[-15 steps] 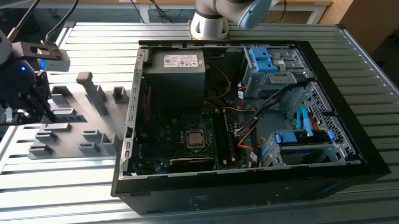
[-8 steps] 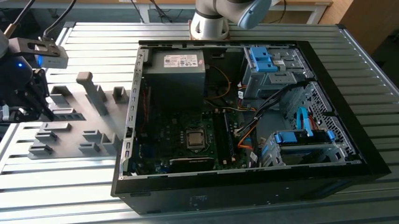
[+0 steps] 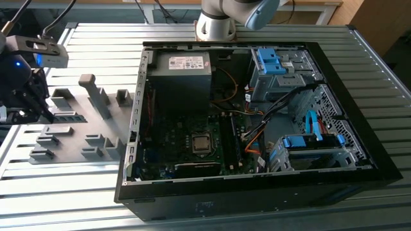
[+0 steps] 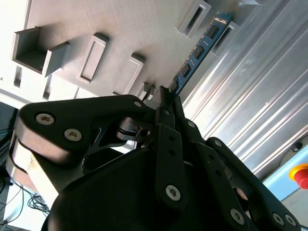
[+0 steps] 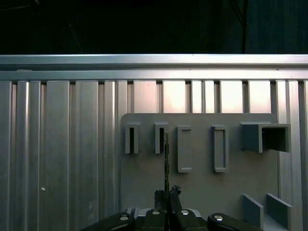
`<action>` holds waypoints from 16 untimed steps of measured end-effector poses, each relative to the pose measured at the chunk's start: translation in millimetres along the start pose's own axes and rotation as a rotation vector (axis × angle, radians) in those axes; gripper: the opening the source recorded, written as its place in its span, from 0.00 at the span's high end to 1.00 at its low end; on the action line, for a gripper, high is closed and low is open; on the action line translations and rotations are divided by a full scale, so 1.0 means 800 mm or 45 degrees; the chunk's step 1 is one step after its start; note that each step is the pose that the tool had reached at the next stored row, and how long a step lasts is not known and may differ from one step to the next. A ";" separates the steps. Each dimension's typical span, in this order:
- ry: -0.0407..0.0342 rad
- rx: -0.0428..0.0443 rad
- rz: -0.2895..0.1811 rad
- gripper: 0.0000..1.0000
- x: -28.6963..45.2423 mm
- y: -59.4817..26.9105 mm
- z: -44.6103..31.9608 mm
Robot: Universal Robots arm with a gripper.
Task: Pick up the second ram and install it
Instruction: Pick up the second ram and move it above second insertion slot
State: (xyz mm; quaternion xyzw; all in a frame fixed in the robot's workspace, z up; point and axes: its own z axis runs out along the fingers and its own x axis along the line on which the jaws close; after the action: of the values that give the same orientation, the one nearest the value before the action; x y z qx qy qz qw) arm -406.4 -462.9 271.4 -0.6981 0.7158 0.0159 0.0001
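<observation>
The second ram [image 4: 199, 50] is a long thin blue board with black chips, and my gripper [image 4: 166, 94] is shut on one end of it. Its far end reaches out over the grey fixture plate [image 4: 120, 29], close to two slotted blocks at the plate's edge; I cannot tell whether it touches them. The first wrist view has the ram [image 5: 166, 159] edge-on as a thin dark line rising from the fingertips [image 5: 160, 195]. In the exterior view, the gripper [image 3: 29, 108] hangs over the plate's left part, with the ram [image 3: 67, 117] sticking out toward the exterior view's right.
An open black computer case [image 3: 359, 183] lies at the exterior view's right of the plate, its motherboard [image 3: 192, 144] exposed with cables and blue drive brackets. Grey upright blocks [image 3: 96, 96] stand on the plate. The arm's base [image 3: 215, 24] is behind the case. A red button [image 4: 301, 175] sits at the table's edge.
</observation>
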 end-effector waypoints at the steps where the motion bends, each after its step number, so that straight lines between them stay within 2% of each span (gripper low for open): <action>1: 0.0000 0.000 0.000 0.86 0.0000 0.000 -0.0014; 16: 0.0000 0.000 0.000 0.86 -0.0003 0.000 -0.0139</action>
State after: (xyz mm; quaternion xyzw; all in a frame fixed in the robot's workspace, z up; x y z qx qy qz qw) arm -406.4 -462.9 282.6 -0.6981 0.7158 0.0159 0.0001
